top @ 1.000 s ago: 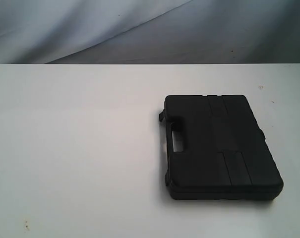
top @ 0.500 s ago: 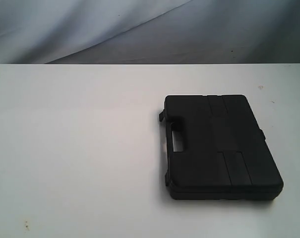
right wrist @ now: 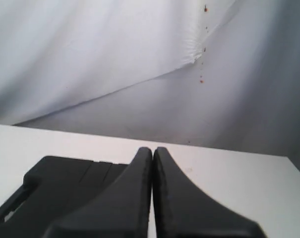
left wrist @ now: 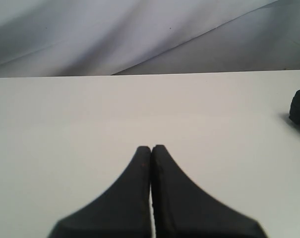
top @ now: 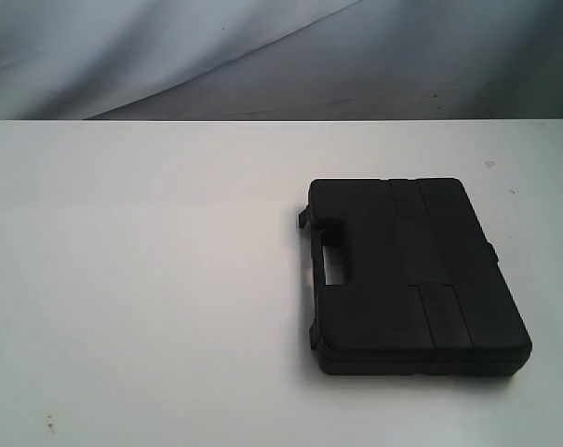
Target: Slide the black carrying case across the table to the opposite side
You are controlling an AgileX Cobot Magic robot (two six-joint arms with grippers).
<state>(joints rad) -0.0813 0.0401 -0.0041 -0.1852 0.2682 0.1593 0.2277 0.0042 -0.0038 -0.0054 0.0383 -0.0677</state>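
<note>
One case (top: 413,275) lies flat on the white desk (top: 151,279), lid up, with its handle slot on the edge toward the left arm's side. There are two hands. The left hand (left wrist: 151,147) is clenched and empty, well apart from the case. The right hand (right wrist: 152,148) is clenched and empty, near the case.
</note>
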